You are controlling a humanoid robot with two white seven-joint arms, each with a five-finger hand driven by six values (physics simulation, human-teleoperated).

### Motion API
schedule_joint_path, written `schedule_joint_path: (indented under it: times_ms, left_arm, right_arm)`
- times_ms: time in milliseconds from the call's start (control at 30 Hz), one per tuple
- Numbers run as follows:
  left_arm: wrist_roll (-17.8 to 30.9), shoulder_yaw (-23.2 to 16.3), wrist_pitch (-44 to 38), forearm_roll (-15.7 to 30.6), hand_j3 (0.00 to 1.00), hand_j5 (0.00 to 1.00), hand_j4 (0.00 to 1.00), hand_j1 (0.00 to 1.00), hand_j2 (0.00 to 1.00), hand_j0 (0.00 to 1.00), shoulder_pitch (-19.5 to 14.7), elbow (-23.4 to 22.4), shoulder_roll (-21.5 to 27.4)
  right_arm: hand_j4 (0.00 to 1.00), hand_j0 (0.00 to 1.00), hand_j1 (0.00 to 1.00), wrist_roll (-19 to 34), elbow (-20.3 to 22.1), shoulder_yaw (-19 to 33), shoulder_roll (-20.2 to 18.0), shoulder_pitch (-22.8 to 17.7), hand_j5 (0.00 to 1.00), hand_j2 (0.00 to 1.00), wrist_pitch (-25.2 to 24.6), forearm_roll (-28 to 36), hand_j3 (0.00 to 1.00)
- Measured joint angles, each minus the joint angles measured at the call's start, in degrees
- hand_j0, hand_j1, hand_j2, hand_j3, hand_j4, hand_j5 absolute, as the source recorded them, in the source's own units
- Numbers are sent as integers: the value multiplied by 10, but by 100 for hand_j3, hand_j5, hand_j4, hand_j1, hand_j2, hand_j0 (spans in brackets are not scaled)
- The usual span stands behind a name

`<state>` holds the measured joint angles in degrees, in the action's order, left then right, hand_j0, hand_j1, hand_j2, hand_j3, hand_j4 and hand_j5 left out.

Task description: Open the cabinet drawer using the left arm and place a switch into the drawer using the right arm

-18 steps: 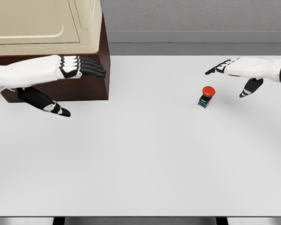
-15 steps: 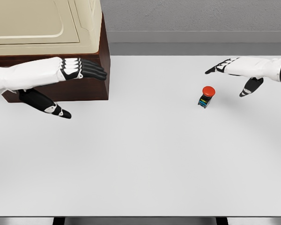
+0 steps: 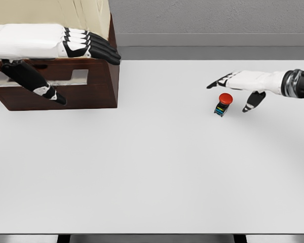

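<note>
A dark brown cabinet (image 3: 99,86) with a cream top stands at the table's back left; a silver drawer handle (image 3: 73,77) shows on its front. My left hand (image 3: 78,55) is open, its flat fingers (image 3: 99,49) lying across the cabinet's upper front above the handle and its thumb (image 3: 40,86) hanging down in front. The switch (image 3: 223,103), a red button on a small dark base, stands on the table at the right. My right hand (image 3: 233,88) hovers open just above and right of it, fingers spread, not touching.
The white table (image 3: 152,172) stretches wide in front of me. A grey wall (image 3: 207,20) runs behind the table's far edge.
My left hand has risen from in front of the cabinet to its upper front, uncovering the handle. My right hand has moved left and down, closer to the switch.
</note>
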<state>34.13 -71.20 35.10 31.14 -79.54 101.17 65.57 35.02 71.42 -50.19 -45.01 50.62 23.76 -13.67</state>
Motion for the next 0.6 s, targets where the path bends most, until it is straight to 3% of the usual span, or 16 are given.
schedule_joint_path:
  times_ms: [100, 133, 200, 233, 367, 600]
  left_arm:
    - [0, -67, 1, 11, 100, 100, 100, 100, 100, 100, -2, 0, 13]
    - [0, -78, 1, 13, 100, 100, 100, 100, 100, 100, 15, 0, 15]
    - [0, -64, 2, 20, 100, 100, 100, 100, 100, 100, 86, -1, 18]
    - [0, -49, 2, 25, 100, 100, 100, 100, 100, 100, 96, -1, 19]
    - [0, -20, 1, 35, 100, 100, 100, 100, 100, 100, 92, -1, 31]
    - [0, -5, 1, 35, 100, 100, 100, 100, 100, 100, 93, -1, 37]
  right_arm:
    - [100, 100, 100, 0, -17, -6, 12, 0, 100, 100, 0, -1, 100]
    - [100, 100, 100, 0, -22, -8, 17, 1, 100, 100, 0, -1, 100]
    - [100, 100, 100, 0, -26, -12, 24, 3, 100, 100, 0, -2, 100]
    - [100, 100, 100, 0, -27, -14, 26, 4, 100, 100, 0, -2, 100]
    - [100, 100, 100, 0, -30, -21, 32, 5, 100, 100, 0, -2, 100]
    - [99, 99, 99, 0, -60, -25, 51, 14, 99, 99, 0, -16, 99]
